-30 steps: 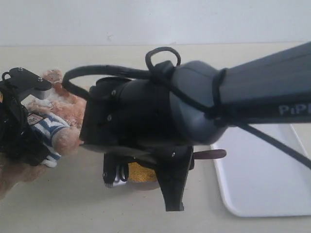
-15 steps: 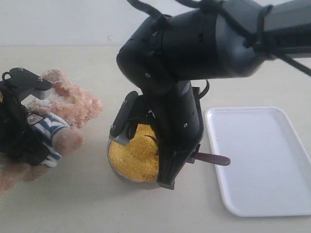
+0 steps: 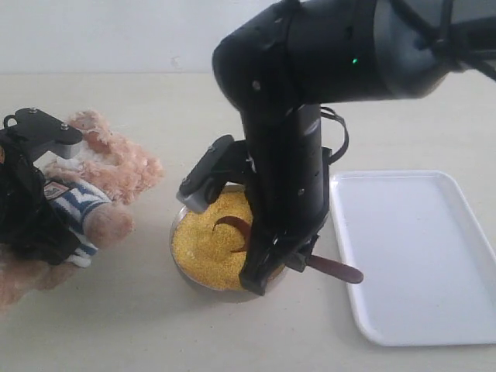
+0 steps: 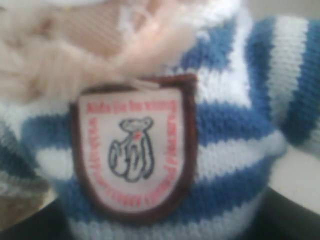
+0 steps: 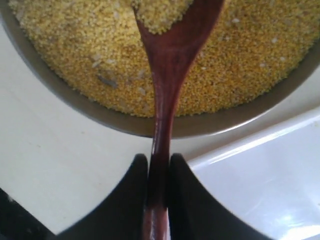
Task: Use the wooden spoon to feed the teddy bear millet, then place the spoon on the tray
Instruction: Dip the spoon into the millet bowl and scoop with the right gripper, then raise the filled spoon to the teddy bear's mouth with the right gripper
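The teddy bear (image 3: 108, 167) lies at the left of the exterior view, and my left gripper (image 3: 58, 225) clasps its striped torso. Its shirt (image 4: 230, 125) and chest badge (image 4: 132, 147) fill the left wrist view, with the fingers showing at the bottom corners. My right gripper (image 5: 158, 167) is shut on the handle of the wooden spoon (image 5: 167, 75). The spoon's bowl (image 3: 232, 226) rests in the millet (image 3: 201, 244) with a heap of grain on it. The millet (image 5: 75, 45) fills a round metal bowl (image 5: 100, 117). The white tray (image 3: 418, 256) lies just right of the bowl.
The right arm (image 3: 310, 70) towers over the metal bowl (image 3: 180, 267) and hides its right half. The spoon's handle end (image 3: 341, 271) juts over the tray's left rim (image 5: 260, 175). Bare tabletop (image 3: 116, 325) runs along the front.
The right arm swung up from lying across the view to standing over the bowl, uncovering the millet and tray. The spoon's bowl now sits in the grain. Left gripper and bear stayed still.
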`<state>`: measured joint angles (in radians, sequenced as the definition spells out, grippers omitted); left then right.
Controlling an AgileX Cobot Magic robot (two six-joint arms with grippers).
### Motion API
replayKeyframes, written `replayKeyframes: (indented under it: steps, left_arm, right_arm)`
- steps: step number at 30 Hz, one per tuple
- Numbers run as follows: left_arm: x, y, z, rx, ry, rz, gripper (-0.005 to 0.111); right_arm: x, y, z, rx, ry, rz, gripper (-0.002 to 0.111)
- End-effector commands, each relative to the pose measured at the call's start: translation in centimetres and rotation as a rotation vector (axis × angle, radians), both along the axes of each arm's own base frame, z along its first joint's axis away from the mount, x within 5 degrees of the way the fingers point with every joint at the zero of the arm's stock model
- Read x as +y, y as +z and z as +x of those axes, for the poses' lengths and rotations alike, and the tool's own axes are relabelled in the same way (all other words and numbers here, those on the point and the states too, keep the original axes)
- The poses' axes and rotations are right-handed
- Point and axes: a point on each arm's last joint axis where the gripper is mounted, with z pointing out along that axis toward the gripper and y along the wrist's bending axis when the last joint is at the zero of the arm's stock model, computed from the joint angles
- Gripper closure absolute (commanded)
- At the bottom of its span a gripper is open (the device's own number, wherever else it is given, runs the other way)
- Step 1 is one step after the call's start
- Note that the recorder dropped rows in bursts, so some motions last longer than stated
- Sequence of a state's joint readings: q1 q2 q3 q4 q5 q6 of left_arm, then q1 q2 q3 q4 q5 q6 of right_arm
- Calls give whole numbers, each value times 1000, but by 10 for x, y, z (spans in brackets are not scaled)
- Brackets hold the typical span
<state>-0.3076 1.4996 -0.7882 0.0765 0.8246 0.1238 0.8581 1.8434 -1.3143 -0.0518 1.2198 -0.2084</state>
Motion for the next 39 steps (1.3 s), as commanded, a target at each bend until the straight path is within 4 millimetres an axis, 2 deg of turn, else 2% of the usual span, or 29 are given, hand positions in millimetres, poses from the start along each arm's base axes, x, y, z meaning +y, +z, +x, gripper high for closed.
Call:
replayKeyframes:
  steps: [1, 6, 10, 13, 21, 25, 33, 39]
  left_arm:
    - [-2, 1, 2, -15, 1, -14, 103]
    - [-2, 1, 2, -15, 1, -14, 103]
    - [-2, 0, 0, 2, -110, 5, 103]
    - [-3, 0, -1, 9, -124, -4, 103]
    - [-4, 0, 0, 8, -167, -10, 103]
    - [-4, 0, 0, -1, -168, -12, 103]
    - [-4, 0, 0, -1, -170, -12, 103]
    - [-4, 0, 0, -4, -170, -12, 103]
  right_arm:
    - [-9, 8, 8, 76, -103, 100, 109]
    - [-14, 8, 13, 119, -184, 145, 109]
    - [-15, 10, 16, 179, -255, 209, 109]
    - [-12, 14, 18, 178, -260, 232, 109]
    - [12, 52, 27, 136, -271, 386, 109]
    - [33, 64, 25, 108, -238, 426, 109]
    - [72, 63, 31, 94, -210, 456, 109]
    - [81, 63, 44, 46, -225, 458, 109]
